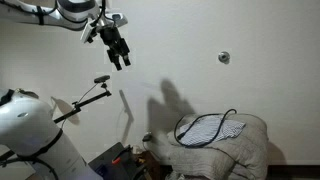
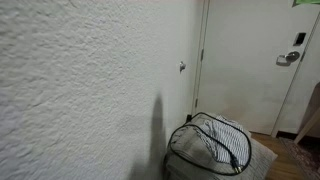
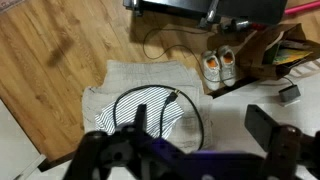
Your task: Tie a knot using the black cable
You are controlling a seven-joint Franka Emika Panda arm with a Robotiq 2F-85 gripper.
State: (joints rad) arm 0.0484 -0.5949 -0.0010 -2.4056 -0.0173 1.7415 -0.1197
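Note:
The black cable lies in a loose loop on a striped cloth spread over a beige cushion. Its plug end rests inside the loop. In both exterior views the black cable curves over the same cloth. My gripper hangs high near the wall, well above and to one side of the cushion. In the wrist view my gripper is open, its dark fingers wide apart with nothing between them.
A stiff black rod with a small camera juts out beside the white robot base. A pair of shoes and a paper bag sit on the floor near the cushion. A door stands behind it.

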